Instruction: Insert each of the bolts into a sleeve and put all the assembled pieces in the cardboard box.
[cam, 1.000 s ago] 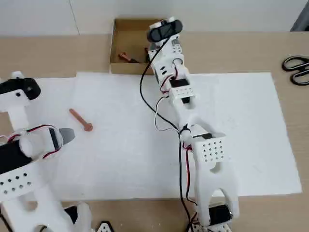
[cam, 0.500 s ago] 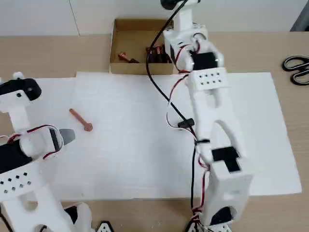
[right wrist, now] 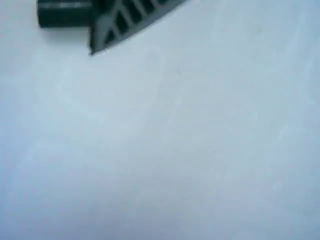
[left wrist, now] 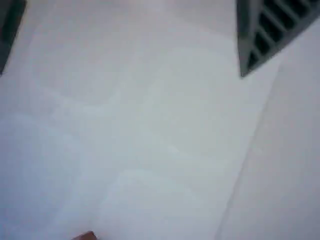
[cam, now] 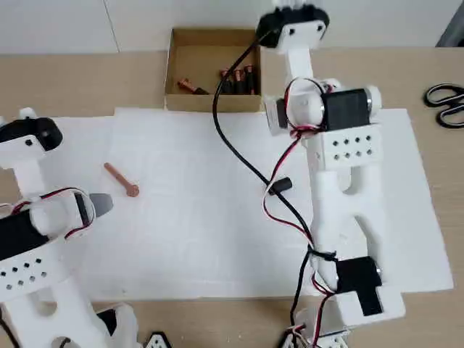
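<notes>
**Two grippers, one loose bolt**

Left gripper [cam: 100,204]: jaws parted, nothing between them, over white foam sheet [cam: 188,217].
Right gripper [cam: 274,116]: state cannot be told; near brown cardboard box [cam: 171,69].
Slim copper-coloured bolt [cam: 120,180]: lying on the foam sheet, near left gripper.
Copper-and-dark assembled pieces [cam: 237,80]: inside the box.
Black-handled scissors [cam: 445,101]: on wooden table [cam: 72,80].

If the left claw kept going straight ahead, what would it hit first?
Probably the white foam sheet: the left gripper tilts down at it. The loose bolt lies just off line.
</notes>
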You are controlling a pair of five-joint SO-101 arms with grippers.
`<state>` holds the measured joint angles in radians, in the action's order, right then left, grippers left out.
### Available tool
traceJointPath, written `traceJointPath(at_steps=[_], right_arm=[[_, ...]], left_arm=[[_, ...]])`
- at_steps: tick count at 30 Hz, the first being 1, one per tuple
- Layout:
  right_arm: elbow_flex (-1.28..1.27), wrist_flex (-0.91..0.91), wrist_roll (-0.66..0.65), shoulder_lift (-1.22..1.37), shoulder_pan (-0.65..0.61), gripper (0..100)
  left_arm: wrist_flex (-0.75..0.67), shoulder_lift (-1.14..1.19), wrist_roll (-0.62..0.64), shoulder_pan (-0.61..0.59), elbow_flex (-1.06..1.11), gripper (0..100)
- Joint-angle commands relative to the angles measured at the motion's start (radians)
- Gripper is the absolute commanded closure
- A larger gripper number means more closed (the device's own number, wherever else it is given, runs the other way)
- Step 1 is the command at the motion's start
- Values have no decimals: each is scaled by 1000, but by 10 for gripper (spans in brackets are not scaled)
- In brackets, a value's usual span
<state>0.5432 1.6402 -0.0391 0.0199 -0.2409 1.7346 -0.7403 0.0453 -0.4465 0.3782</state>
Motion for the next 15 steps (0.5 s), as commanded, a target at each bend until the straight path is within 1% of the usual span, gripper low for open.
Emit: traceJointPath(at_steps=[1, 8, 12, 15], right_arm=[[6, 28, 64, -53, 5, 800], [-163, 24, 407, -45, 1, 800], [-279, 19, 535, -44, -12, 800], [-379, -42, 608, -44, -12, 800]], left_arm=[[17, -2, 0, 3, -2, 720], [17, -2, 0, 3, -2, 720], [17, -2, 0, 3, -2, 720], [17, -2, 0, 3, -2, 720]])
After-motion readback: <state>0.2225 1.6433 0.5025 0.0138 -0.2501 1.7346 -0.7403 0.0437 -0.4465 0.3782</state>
